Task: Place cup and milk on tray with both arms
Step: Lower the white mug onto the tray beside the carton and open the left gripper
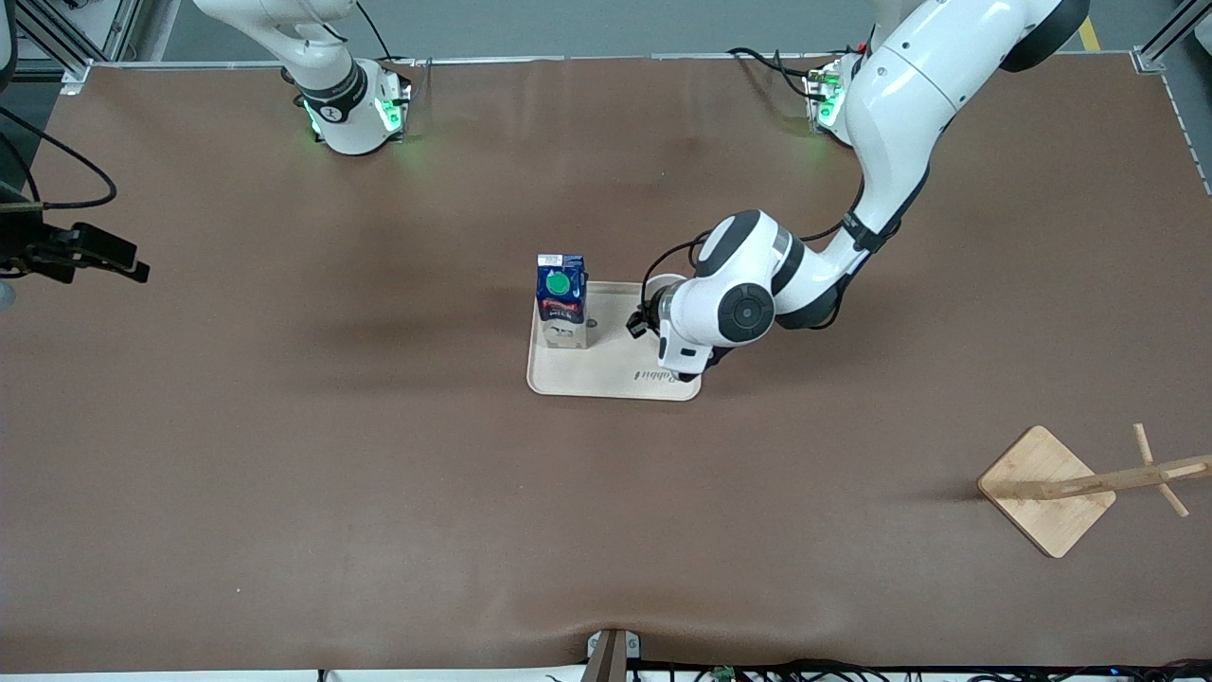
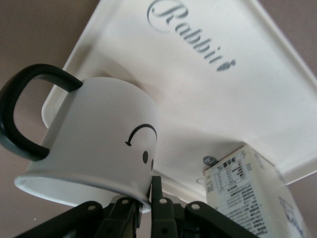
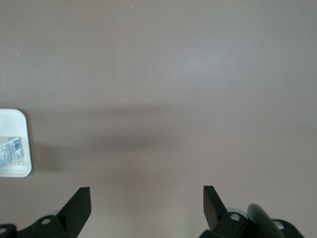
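Tray point(image 1: 606, 374) carries milk point(image 1: 562, 301) and cup point(image 2: 99, 148) (left end effector point(image 2: 143, 203) clamping its rim); right end effector point(image 3: 147, 208) waits wide.

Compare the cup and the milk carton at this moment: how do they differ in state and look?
The milk stands free and upright on the tray; the cup is gripped at its rim by the left gripper at the tray's corner. The milk is a dark blue box with a green cap; the cup is round and white with a black handle. The right gripper waits open over bare table.
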Tool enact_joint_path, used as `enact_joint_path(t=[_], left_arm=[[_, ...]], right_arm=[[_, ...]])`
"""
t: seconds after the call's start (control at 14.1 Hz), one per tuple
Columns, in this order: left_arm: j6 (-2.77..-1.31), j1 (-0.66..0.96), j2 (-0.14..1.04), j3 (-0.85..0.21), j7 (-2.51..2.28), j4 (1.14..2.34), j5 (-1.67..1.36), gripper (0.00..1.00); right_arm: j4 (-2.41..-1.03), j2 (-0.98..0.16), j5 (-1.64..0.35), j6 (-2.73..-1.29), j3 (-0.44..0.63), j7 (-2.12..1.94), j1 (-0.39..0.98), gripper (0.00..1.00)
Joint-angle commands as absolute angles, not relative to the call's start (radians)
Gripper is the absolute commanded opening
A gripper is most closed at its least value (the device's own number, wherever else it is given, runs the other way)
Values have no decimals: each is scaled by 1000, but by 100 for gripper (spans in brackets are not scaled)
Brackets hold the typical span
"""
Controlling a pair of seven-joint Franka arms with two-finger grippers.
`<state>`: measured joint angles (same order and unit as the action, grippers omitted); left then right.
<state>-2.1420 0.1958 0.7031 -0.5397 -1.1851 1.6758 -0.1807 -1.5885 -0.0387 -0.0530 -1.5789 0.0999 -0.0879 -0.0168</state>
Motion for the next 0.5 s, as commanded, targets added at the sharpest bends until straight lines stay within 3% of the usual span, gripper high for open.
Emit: enact_joint_path(t=[0.0,0.07,0.21,0.43], left_arm=[[-2082,204,706,-538,-1192,1649,-196,42],[-2074,206,704,-538,-1195,1649,-195,99],[-2071,203,698,-538,-1192,1648,-184,100],[-2011,202,695,-537,-1192,1588,-183,100]], right_arm=[[-1525,-40,-23,-1551,87,-100,-32,100],[-1532,-25,-20,-1522,86,-100,-29,100],[-1529,-15,-18,-1438,94,-97,-50,100],[-1513,-20,-35,-1436,91,-109,-87,100]])
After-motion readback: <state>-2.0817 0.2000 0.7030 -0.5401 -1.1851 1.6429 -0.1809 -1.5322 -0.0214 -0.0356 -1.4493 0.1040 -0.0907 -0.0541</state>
